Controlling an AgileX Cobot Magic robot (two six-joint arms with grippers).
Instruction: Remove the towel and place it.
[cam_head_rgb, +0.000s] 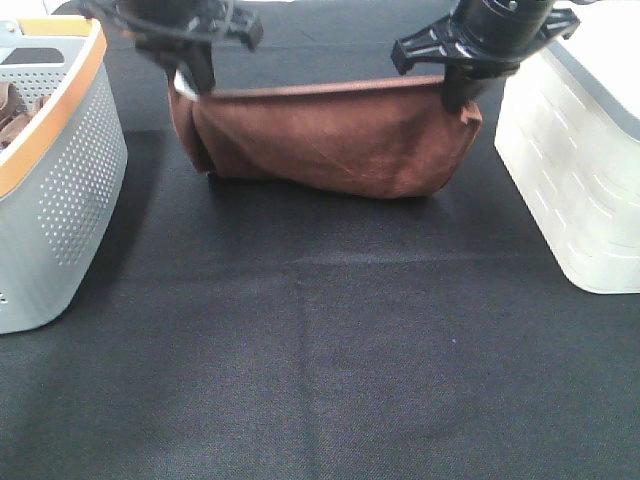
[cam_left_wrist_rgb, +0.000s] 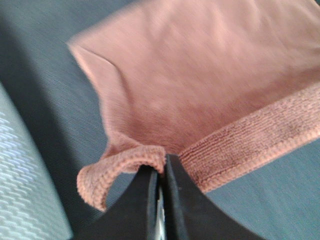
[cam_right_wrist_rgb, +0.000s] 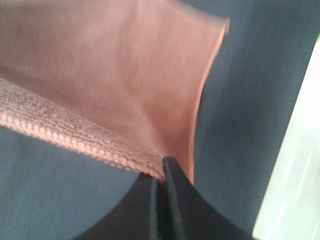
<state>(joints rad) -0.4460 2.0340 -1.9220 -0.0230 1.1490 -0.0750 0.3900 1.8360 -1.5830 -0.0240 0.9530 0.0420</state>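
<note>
The rust-brown towel hangs stretched between my two grippers above the black table, its lower part sagging down to the cloth surface. My left gripper is shut on the towel's left top corner, and in the left wrist view the hem is pinched between the black fingers. My right gripper is shut on the right top corner; in the right wrist view the towel spreads away from the fingertips.
A grey perforated basket with an orange rim stands at the left, with brown cloths inside. A white bin stands at the right. The black table cover stretches across the front.
</note>
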